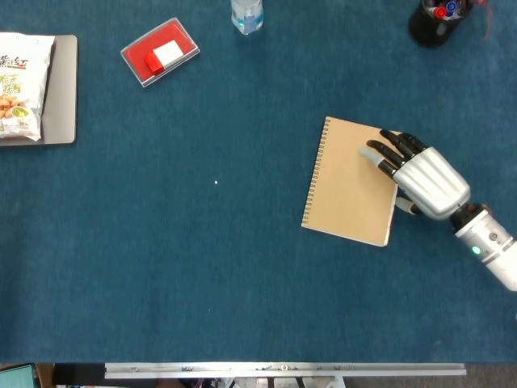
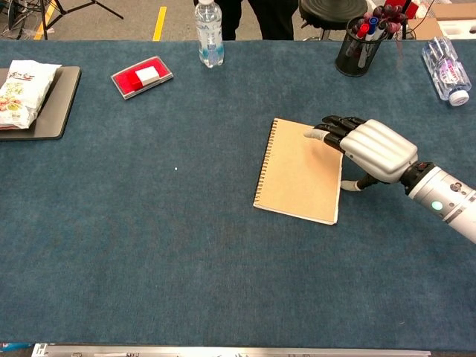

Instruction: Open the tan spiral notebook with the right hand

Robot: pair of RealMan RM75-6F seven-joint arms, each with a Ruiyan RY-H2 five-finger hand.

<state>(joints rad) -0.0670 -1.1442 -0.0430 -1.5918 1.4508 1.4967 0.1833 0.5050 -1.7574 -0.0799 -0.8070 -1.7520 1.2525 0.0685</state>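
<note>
Now hand point(image 1: 420, 176) touches shut notebook point(image 1: 349, 183)

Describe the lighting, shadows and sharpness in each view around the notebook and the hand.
Head view: even, flat light; the tan spiral notebook is sharp with no glare, and the right hand shows soft highlights on its silver back. Chest view: equally sharp; the hand casts only a faint shadow beneath it, and the blue table looks evenly lit.

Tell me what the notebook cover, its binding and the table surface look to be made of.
Tan spiral notebook cover: matte kraft card or paper, judging by its flat, even tan with no glare. Binding: likely thin wire, a row of small dark loops along the left edge. Table: blue fabric, felt or short carpet, with a fuzzy, mottled texture.
</note>
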